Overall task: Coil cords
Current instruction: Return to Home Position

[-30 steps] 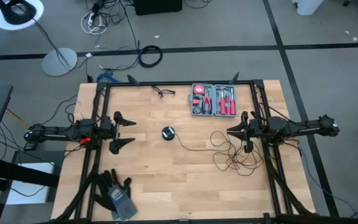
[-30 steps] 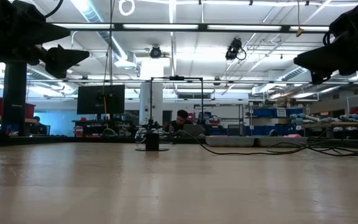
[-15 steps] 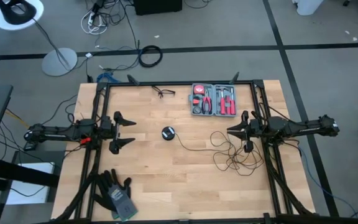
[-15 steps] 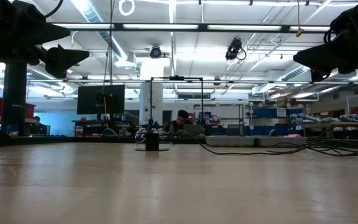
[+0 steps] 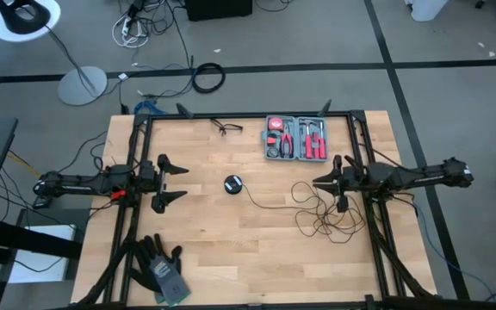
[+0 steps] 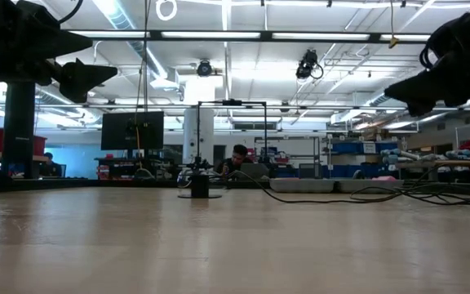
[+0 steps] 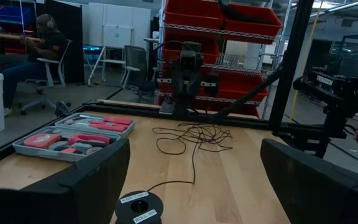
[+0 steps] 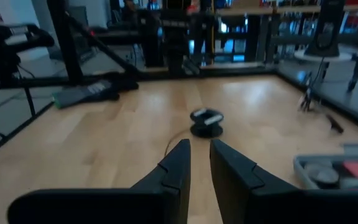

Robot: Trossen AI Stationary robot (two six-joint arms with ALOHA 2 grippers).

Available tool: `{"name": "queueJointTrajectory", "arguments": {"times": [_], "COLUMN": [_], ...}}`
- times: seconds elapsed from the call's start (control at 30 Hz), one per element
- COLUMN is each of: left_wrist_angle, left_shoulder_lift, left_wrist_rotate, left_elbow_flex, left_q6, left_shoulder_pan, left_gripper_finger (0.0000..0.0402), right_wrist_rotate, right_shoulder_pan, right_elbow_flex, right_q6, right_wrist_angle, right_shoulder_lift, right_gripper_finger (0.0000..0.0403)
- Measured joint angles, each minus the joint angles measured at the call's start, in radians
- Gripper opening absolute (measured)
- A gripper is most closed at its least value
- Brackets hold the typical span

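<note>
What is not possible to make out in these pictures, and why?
Left wrist view: labels on the puck, too small to read.
High view: the thin cable, too fine to follow its loops.
Right wrist view: the tool case, blurred and cut by the edge.
Low view: the left end effector and right end effector, only dark silhouettes.

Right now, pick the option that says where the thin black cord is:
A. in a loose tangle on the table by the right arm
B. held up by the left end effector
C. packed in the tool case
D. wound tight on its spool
A: the cord sprawls in loose loops on the table just under the right end effector, with one strand trailing back to the spool.
</note>
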Motion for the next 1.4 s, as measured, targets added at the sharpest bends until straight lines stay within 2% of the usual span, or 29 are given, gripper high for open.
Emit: {"name": "queueJointTrajectory", "arguments": {"times": [0.3, 0.5, 1.4], "left_wrist_angle": [0.0, 0.0, 0.0], "left_shoulder_lift": [0.0, 0.0, 0.0], "left_wrist_rotate": [0.0, 0.0, 0.0], "left_elbow_flex": [0.0, 0.0, 0.0], "left_q6": [0.0, 0.0, 0.0], "left_shoulder_pan": [0.0, 0.0, 0.0], "left_gripper_finger": [0.0367, 0.0367, 0.0367], "right_wrist_rotate": [-0.001, -0.001, -0.001], "right_shoulder_pan": [0.0, 0.0, 0.0], "right_elbow_flex": [0.0, 0.0, -0.001], "right_q6": [0.017, 0.017, 0.016], "right_wrist_angle": [-0.002, -0.002, 0.031], "right_shoulder_lift": [0.209, 0.281, 0.305], "right_gripper_finger": [0.0061, 0.0062, 0.0061]}}
